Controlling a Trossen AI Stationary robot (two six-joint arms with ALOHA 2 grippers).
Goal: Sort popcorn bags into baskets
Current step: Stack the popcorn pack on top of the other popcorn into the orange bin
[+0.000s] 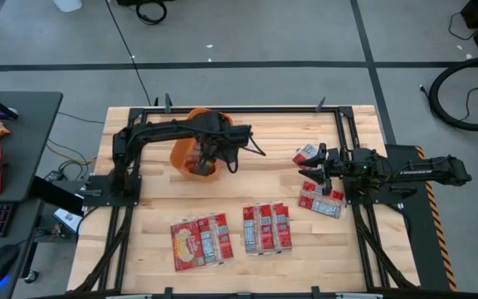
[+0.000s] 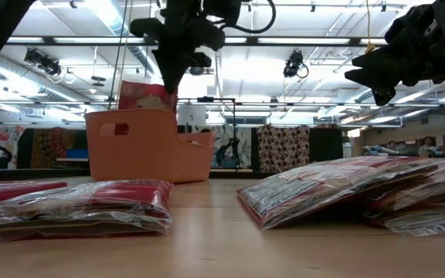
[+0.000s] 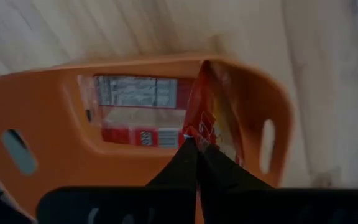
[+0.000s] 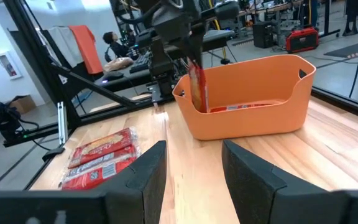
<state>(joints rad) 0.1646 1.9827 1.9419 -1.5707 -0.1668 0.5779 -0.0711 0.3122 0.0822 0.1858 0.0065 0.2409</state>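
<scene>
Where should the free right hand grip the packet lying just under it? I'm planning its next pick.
Come straight down on the popcorn bag below the open right hand and pinch one free short edge: it lies flat on the table, partly under the arm.

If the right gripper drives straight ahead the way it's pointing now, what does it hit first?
Probably the orange basket. The right gripper, fingers open, points across bare table at the basket's near wall, with nothing between. The left gripper holds a popcorn bag upright inside it. Depth is unclear.
</scene>
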